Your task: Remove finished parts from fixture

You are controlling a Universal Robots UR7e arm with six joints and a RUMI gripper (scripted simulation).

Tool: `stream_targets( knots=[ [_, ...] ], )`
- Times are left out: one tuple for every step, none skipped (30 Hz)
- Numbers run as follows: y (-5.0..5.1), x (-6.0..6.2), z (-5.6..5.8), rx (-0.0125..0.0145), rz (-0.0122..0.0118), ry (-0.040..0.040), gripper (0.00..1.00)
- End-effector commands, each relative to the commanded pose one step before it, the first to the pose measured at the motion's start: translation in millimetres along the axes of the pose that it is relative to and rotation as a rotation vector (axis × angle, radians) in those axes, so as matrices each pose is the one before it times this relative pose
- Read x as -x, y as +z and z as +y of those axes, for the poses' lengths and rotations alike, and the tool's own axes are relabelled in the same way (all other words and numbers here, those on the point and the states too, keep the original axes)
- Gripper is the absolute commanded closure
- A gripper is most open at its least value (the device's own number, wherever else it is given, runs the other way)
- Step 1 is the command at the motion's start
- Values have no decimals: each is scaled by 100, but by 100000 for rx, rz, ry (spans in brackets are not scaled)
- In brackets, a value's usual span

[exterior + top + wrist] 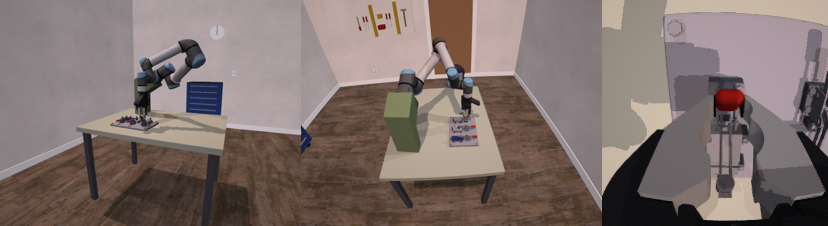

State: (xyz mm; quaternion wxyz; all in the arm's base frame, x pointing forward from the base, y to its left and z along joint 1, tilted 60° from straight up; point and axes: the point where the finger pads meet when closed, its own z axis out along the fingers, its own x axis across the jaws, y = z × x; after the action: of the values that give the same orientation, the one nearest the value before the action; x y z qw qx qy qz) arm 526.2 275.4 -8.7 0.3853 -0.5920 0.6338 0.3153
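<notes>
The grey fixture plate (464, 132) lies on the right half of the table and carries three clamp stations. My gripper (465, 114) stands over the far station, shut on that clamp's red handle (729, 98). The handle is tilted up off the plate and shows between the fingers in the exterior view (141, 116). The far grey part (457, 120) and the middle grey part (457, 128) sit in their stations. The blue blank (456, 138) sits in the near station. The middle clamp handle (473, 126) and the near clamp handle (474, 136) lie flat, pointing right.
A tall green box (403, 122) stands on the table's left side. The plate sits close to the table's right edge. A blue drawer cabinet (204, 97) stands on the floor behind the table.
</notes>
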Motion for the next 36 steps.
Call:
stream_targets(
  knots=[
    [-116, 4, 306, -45, -16, 6, 100],
    [0, 0, 0, 0, 0, 0, 100],
    [0, 0, 0, 0, 0, 0, 100],
    [-10, 0, 68, 0, 0, 0, 100],
    [-10, 0, 66, 0, 0, 0, 100],
    [-9, 0, 65, 0, 0, 0, 100],
    [-9, 0, 63, 0, 0, 0, 100],
    [-9, 0, 62, 0, 0, 0, 100],
    [-9, 0, 60, 0, 0, 0, 100],
    [-8, 0, 58, 0, 0, 0, 100],
    [-8, 0, 56, 0, 0, 0, 100],
    [-8, 0, 54, 0, 0, 0, 100],
    [-7, 0, 53, 0, 0, 0, 100],
    [0, 0, 51, 0, 0, 0, 100],
    [0, 0, 49, 0, 0, 0, 100],
    [0, 0, 47, 0, 0, 0, 100],
    [0, 0, 45, 0, 0, 0, 100],
    [0, 0, 43, 0, 0, 0, 100],
    [0, 0, 0, 0, 0, 0, 100],
    [0, 0, 0, 0, 0, 0, 100],
    [0, 0, 41, 0, 0, 0, 100],
    [0, 0, 39, 0, 0, 0, 100],
    [0, 0, 37, 0, 0, 0, 100],
    [0, 0, 35, 0, 0, 0, 100],
    [0, 0, 33, 0, 0, 0, 100],
    [0, 0, 31, 0, 0, 0, 100],
    [0, 0, 29, 0, 0, 0, 100],
    [0, 0, 27, 0, 0, 0, 100],
    [0, 0, 25, 0, 0, 0, 100],
    [0, 0, 23, 0, 0, 0, 100],
    [0, 0, 21, 0, 0, 0, 100],
    [0, 0, 19, 0, 0, 0, 100],
    [0, 0, 17, 0, 0, 0, 100],
    [0, 0, 16, 0, 0, 0, 100],
    [0, 0, 14, 0, 0, 0, 100],
    [0, 0, 0, 0, 0, 0, 100]
  ],
)
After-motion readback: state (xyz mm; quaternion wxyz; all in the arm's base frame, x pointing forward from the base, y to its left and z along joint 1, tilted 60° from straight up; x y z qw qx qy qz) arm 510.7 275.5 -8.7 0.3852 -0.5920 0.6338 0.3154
